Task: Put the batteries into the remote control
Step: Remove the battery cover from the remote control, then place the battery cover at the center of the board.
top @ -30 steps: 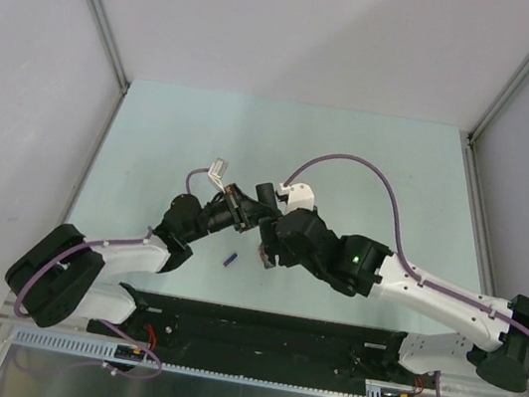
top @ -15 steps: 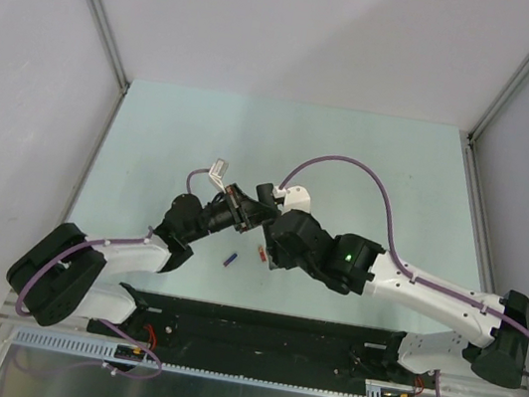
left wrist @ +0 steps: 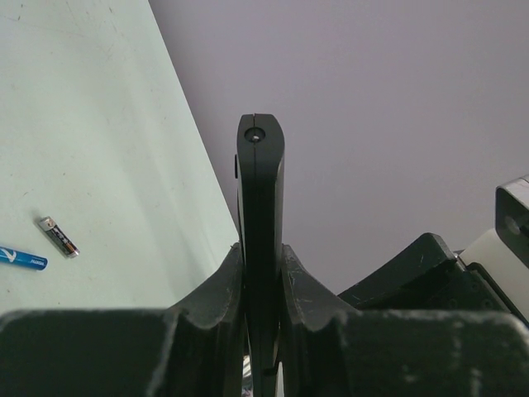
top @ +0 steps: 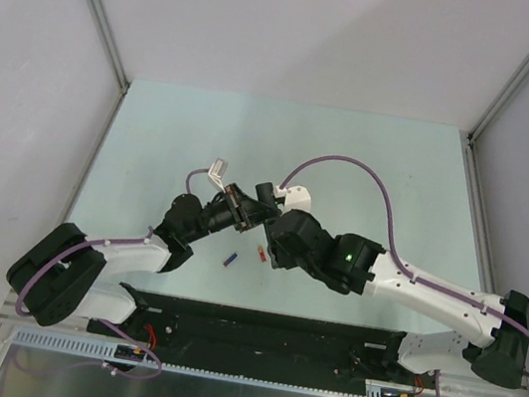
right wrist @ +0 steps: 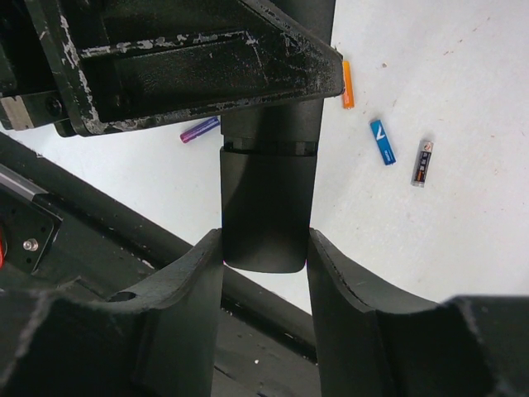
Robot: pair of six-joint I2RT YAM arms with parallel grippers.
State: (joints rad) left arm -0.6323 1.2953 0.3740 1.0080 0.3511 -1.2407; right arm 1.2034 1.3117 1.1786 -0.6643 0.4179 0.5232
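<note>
The remote control [left wrist: 260, 190] is a slim black bar held edge-on in my left gripper [left wrist: 261, 252], which is shut on it above the table. In the right wrist view the remote's free end [right wrist: 266, 207] sits between my right gripper's [right wrist: 264, 241] fingers, which press on both of its sides. Both grippers meet at the table's middle, the left gripper [top: 241, 207] beside the right gripper [top: 265, 227]. Loose batteries lie on the table below: an orange one [right wrist: 347, 85], a blue one [right wrist: 382, 141], a dark grey one [right wrist: 421, 162] and a purple one [right wrist: 200, 130]. The battery recess is hidden.
In the top view a bluish battery [top: 230, 259] and the orange battery [top: 260, 252] lie just in front of the grippers. The black base rail [top: 264, 331] runs along the near edge. Grey walls close in the pale green table [top: 370, 165].
My right gripper has closed on the remote. The left arm and the remote have held still.
</note>
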